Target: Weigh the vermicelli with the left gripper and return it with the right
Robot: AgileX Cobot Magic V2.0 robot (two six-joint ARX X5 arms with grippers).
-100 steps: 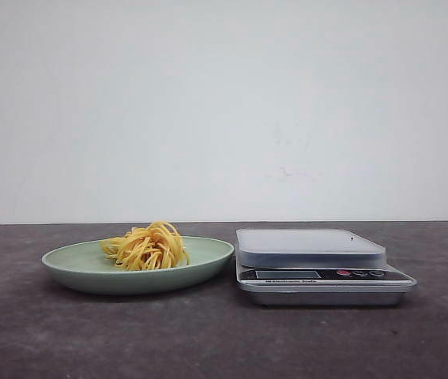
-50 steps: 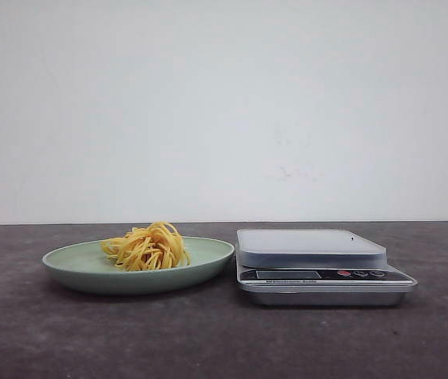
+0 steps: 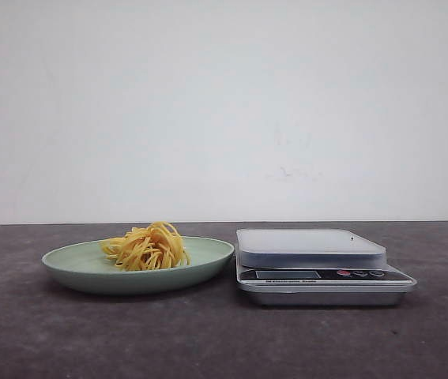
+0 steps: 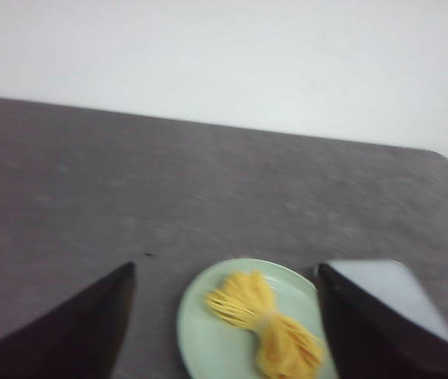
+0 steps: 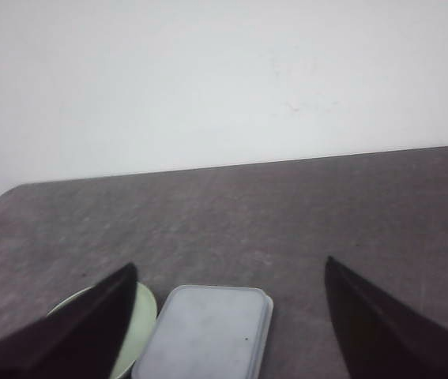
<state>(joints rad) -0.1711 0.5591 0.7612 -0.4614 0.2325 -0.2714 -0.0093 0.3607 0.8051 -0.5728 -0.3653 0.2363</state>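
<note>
The vermicelli (image 3: 148,247), a small yellow-orange nest, lies on the pale green plate (image 3: 73,267) at the left of the dark table; it also shows blurred in the left wrist view (image 4: 265,330). A silver kitchen scale (image 3: 310,245) stands right of the plate, its pan bare. My left gripper (image 4: 225,272) is open, high above the table, with the plate (image 4: 208,332) and noodles between its fingers in that view. My right gripper (image 5: 231,268) is open and empty, high above the scale pan (image 5: 208,332). Neither gripper shows in the front view.
The scale's display and buttons (image 3: 342,274) face the front. A plain white wall (image 3: 224,110) stands behind the table. The plate's edge (image 5: 143,316) shows beside the scale in the right wrist view.
</note>
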